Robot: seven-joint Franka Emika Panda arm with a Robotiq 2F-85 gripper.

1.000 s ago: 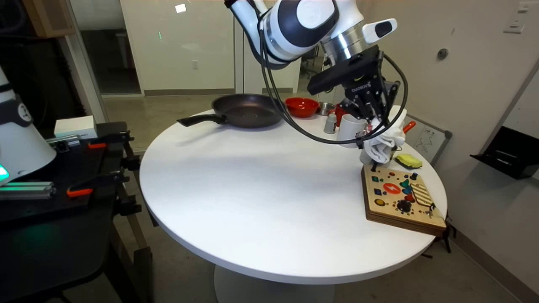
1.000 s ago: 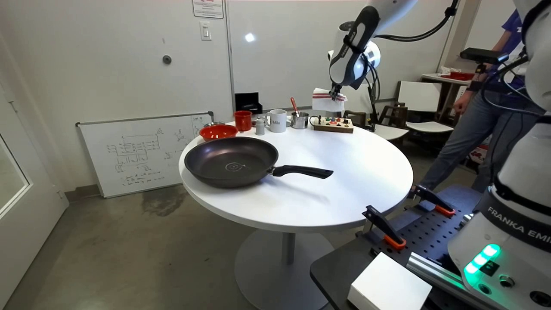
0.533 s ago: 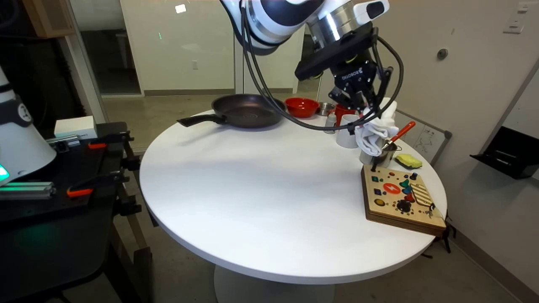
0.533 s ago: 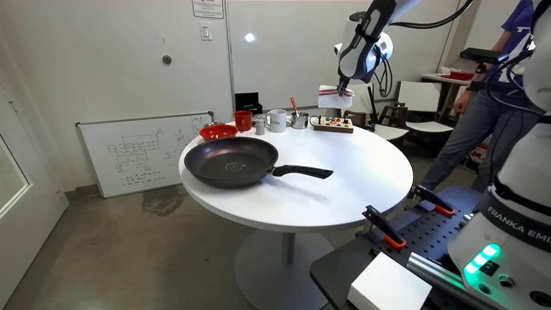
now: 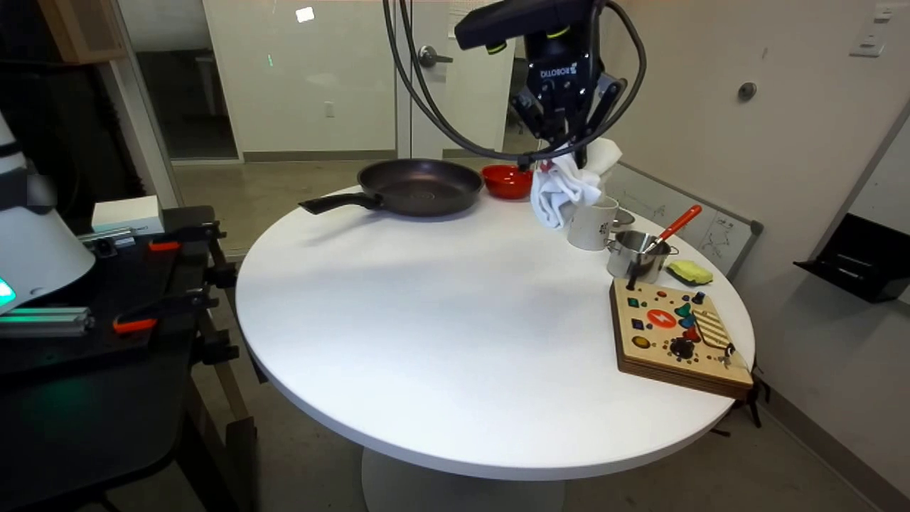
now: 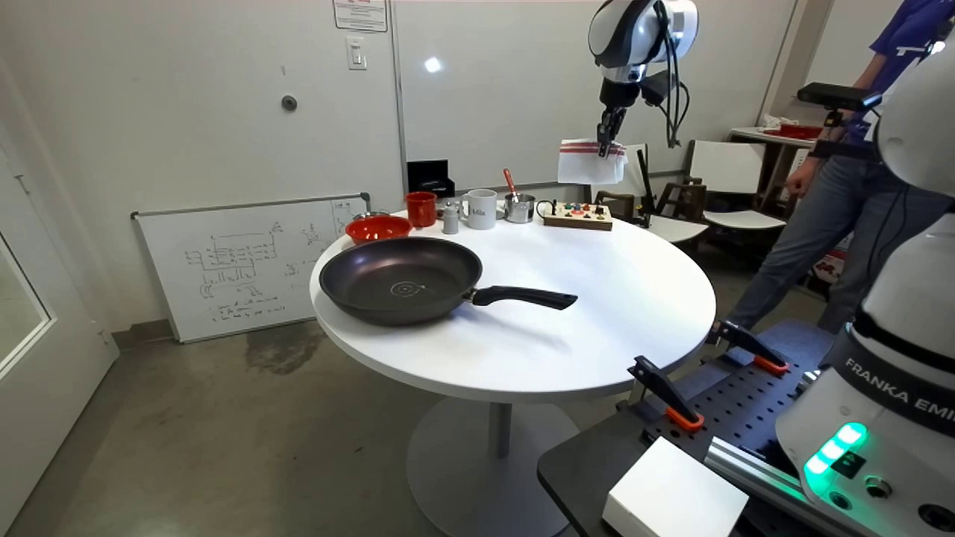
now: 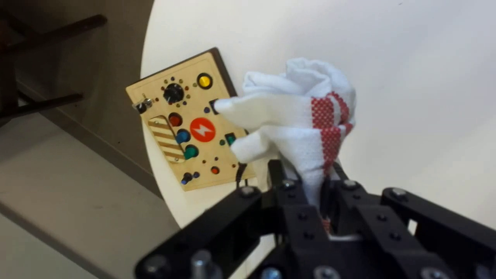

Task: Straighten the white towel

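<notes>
The white towel (image 5: pixel 558 195) has red stripes and hangs bunched and folded in the air above the white round table (image 5: pixel 426 341). It also shows in an exterior view (image 6: pixel 582 168) and in the wrist view (image 7: pixel 279 110), where its folds spread out past the fingertips. My gripper (image 5: pixel 565 153) points downward and is shut on the towel, with cloth pinched between its fingers (image 7: pixel 308 170). The gripper also shows in an exterior view (image 6: pixel 604 149). Part of the towel is hidden between the fingers.
On the table stand a dark frying pan (image 5: pixel 421 188), a red bowl (image 5: pixel 506 183), a white mug (image 5: pixel 591 226), a metal pot (image 5: pixel 629 257) with a red-handled utensil, a yellow sponge (image 5: pixel 689 272) and a wooden knob board (image 5: pixel 675 338). A red cup (image 6: pixel 421 209) and grey shaker (image 6: pixel 451 219) show too.
The gripper and towel have moved left and up in an exterior view, away from over the pot. The gripper has turned from tilted to pointing nearly straight down, still gripping the towel.
</notes>
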